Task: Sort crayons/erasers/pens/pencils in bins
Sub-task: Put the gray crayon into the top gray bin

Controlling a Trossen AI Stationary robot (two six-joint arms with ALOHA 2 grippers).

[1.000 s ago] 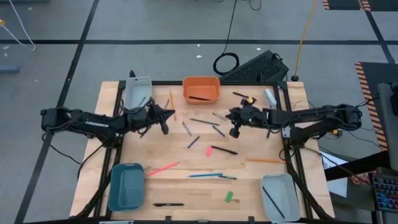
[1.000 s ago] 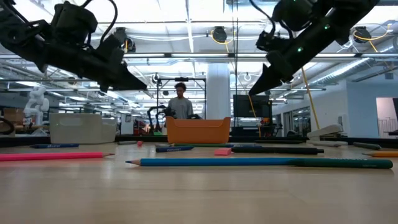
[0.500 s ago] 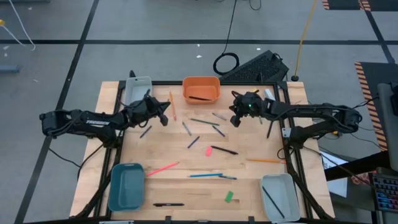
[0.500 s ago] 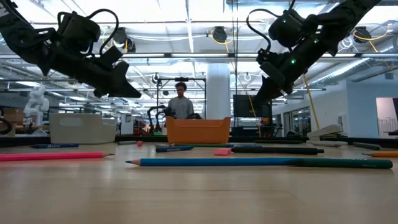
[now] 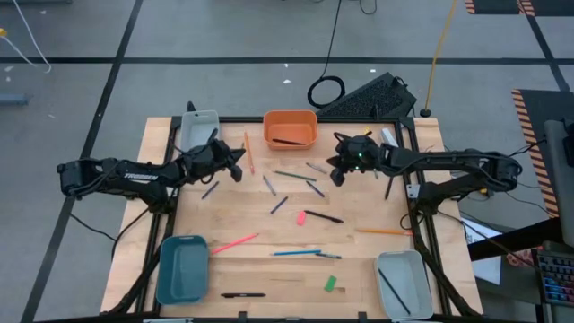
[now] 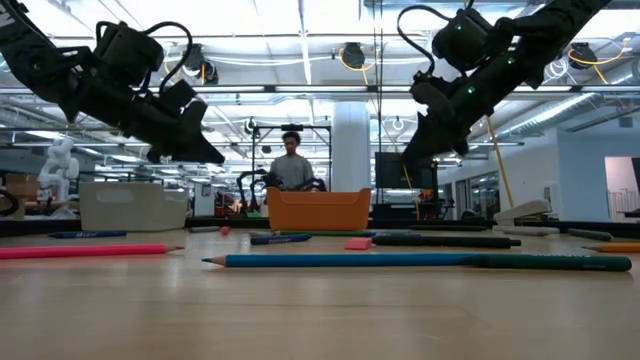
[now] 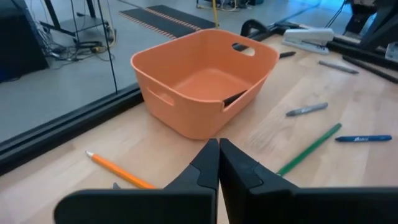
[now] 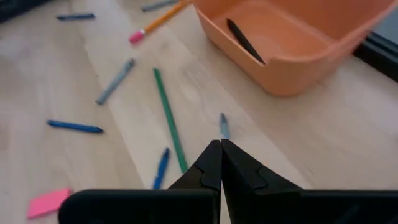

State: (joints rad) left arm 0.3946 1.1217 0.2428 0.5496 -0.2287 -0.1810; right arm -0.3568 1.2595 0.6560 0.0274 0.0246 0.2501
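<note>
Both arms hang above the far half of the table (image 5: 269, 269). The left gripper (image 5: 235, 167) hovers with its jaws pressed together on nothing, left of the orange bin (image 5: 290, 128), near an orange pencil (image 5: 247, 152). The right gripper (image 5: 335, 172) hovers right of that bin, its jaws also closed and empty. 1 black pen (image 8: 244, 41) lies inside the orange bin. A green pencil (image 8: 170, 119), bluish crayons (image 8: 74, 126), a pink eraser (image 8: 47, 203) and other sticks lie scattered on the table between the arms.
</note>
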